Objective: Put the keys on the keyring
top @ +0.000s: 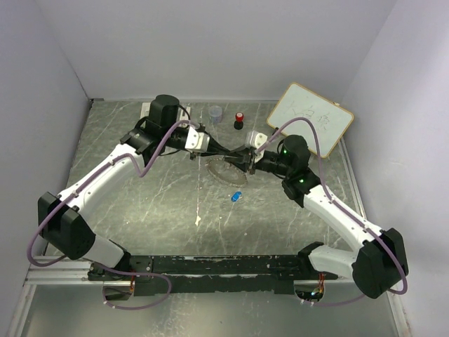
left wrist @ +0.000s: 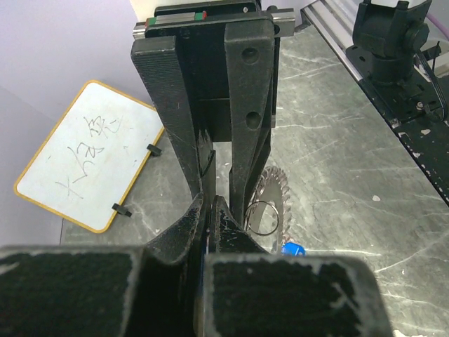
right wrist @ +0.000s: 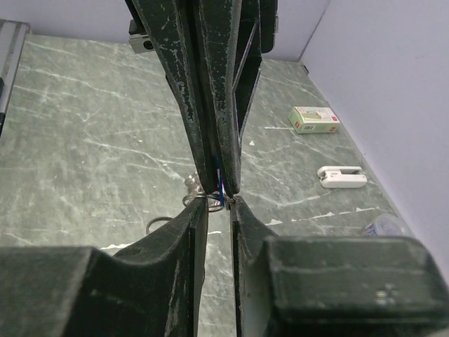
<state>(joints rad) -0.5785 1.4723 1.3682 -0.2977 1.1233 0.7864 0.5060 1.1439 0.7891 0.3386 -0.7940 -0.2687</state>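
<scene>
The toothed grey keyring (top: 223, 173) hangs from my right gripper above mid-table; in the left wrist view (left wrist: 272, 200) it shows beside the grippers with a thin wire loop (left wrist: 262, 217) in it. My left gripper (top: 226, 152) (left wrist: 212, 202) is shut on a thin blue key (right wrist: 222, 181), seen between its fingers (right wrist: 210, 105) in the right wrist view. My right gripper (top: 248, 163) (right wrist: 219, 202) meets it tip to tip, jaws narrowly apart and pinching a small wire loop (right wrist: 203, 199) of the keyring. The other blue key (top: 236, 196) (left wrist: 293, 248) lies on the table just in front.
A whiteboard (top: 310, 118) leans at the back right. A clear small cup (top: 216, 112) and a red-and-black knob (top: 239, 119) stand at the back. A small box (right wrist: 314, 119) and a white clip (right wrist: 342, 177) lie by the wall. A black rail (top: 224, 265) runs along the near edge.
</scene>
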